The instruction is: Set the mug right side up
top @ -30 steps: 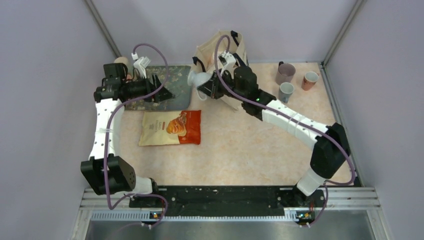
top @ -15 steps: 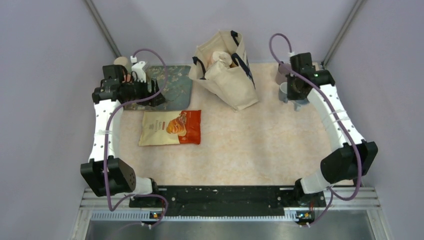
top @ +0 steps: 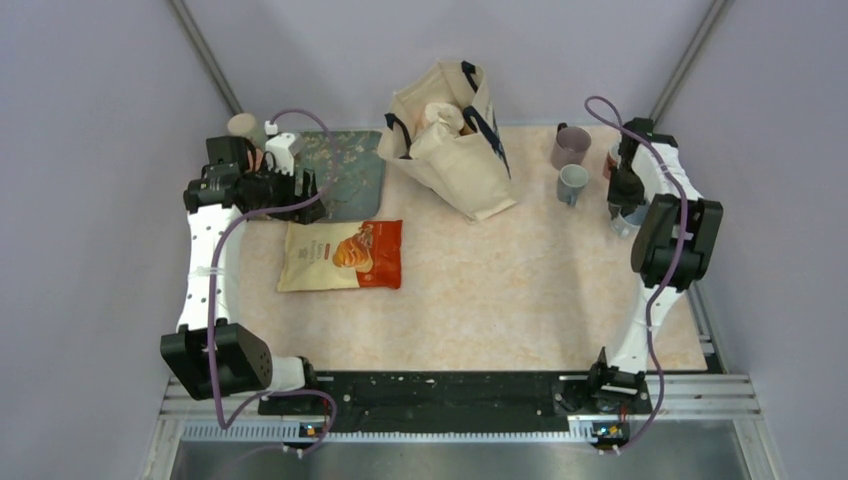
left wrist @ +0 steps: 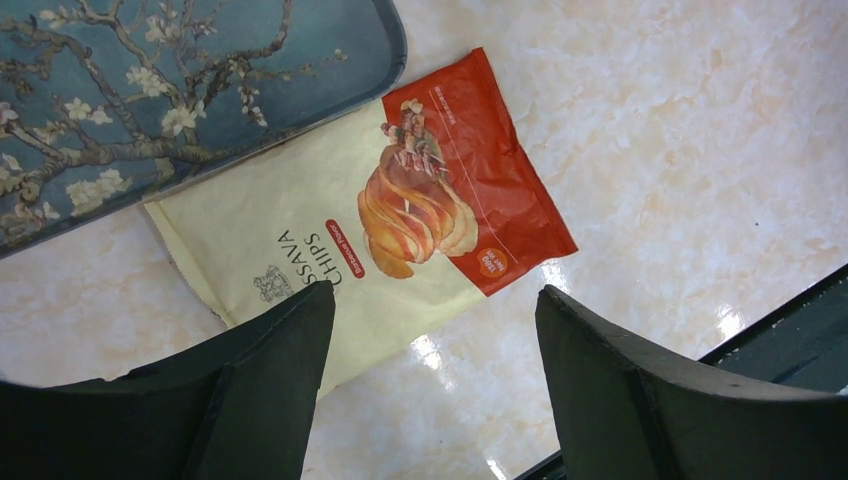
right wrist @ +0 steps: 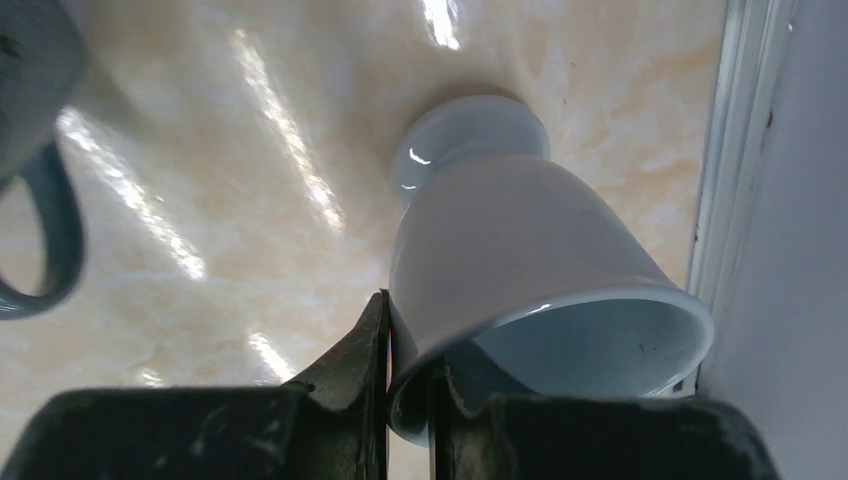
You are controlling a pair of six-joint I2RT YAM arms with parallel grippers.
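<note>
At the far right edge of the table [top: 520, 290], the right gripper [top: 622, 205] now hangs low beside the wall. A second ago it was over by the tote bag [top: 450, 150], and half a second ago at the back corner, so the arm has swung across and then drawn nearer along the edge. It has carried the white mug [top: 625, 224] with it, just beside the grey mug [top: 573, 184] and in front of the red-orange mug.

From the right wrist, the mug [right wrist: 510, 250] points its foot down at the table [right wrist: 200, 100] and its mouth up toward the camera, tilted a little. The flip looks all but done, and what seems left is to settle the foot flat and let go (whether the foot already touches, I cannot tell).

The right gripper [right wrist: 405, 345] is pinched narrow on the rim, one finger inside the mouth and one against the outer wall, so the mug hangs off to one side of the fingers.

The left gripper [left wrist: 432, 300] stands wide and empty above the chips bag [left wrist: 400, 220], near the tray [left wrist: 200, 80], much as before.
</note>
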